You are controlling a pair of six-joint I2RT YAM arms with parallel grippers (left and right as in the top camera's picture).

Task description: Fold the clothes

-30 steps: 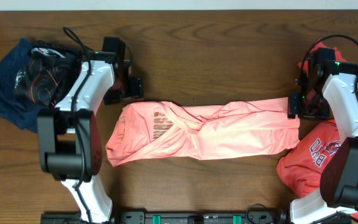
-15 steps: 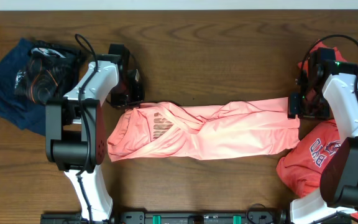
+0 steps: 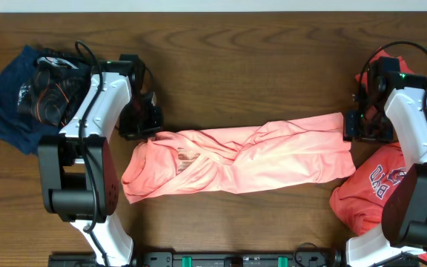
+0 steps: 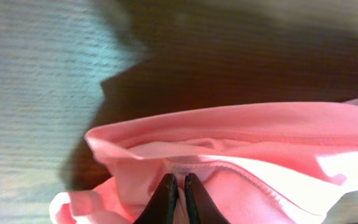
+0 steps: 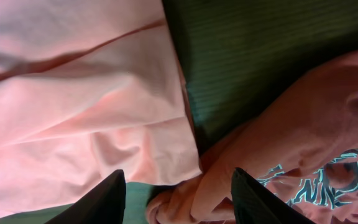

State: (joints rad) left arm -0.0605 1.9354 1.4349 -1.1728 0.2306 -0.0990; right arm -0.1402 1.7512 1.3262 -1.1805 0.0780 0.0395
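The light salmon-pink T-shirt [image 3: 273, 152] lies twisted and stretched across the middle of the table, its lettering mostly hidden in folds. My left gripper [image 3: 148, 127] is at its upper left corner. In the left wrist view the left gripper [image 4: 177, 186] is shut on a hem fold of the pink shirt [image 4: 260, 124]. My right gripper [image 3: 353, 127] hovers at the shirt's right end. Seen from the right wrist, the right gripper [image 5: 179, 196] stands open, holding nothing, above the pink shirt's corner [image 5: 73, 93] and the coral-red shirt [image 5: 303, 137] with its emblem.
The coral-red shirt [image 3: 376, 185] is heaped at the right edge under the right arm. Dark navy garments [image 3: 10, 111] with a black swirl-printed piece [image 3: 47, 85] sit at the back left. Bare wooden table [image 3: 258, 67] shows behind the pink shirt.
My left gripper has shut on the pink shirt's upper left edge. The right arm has not moved.
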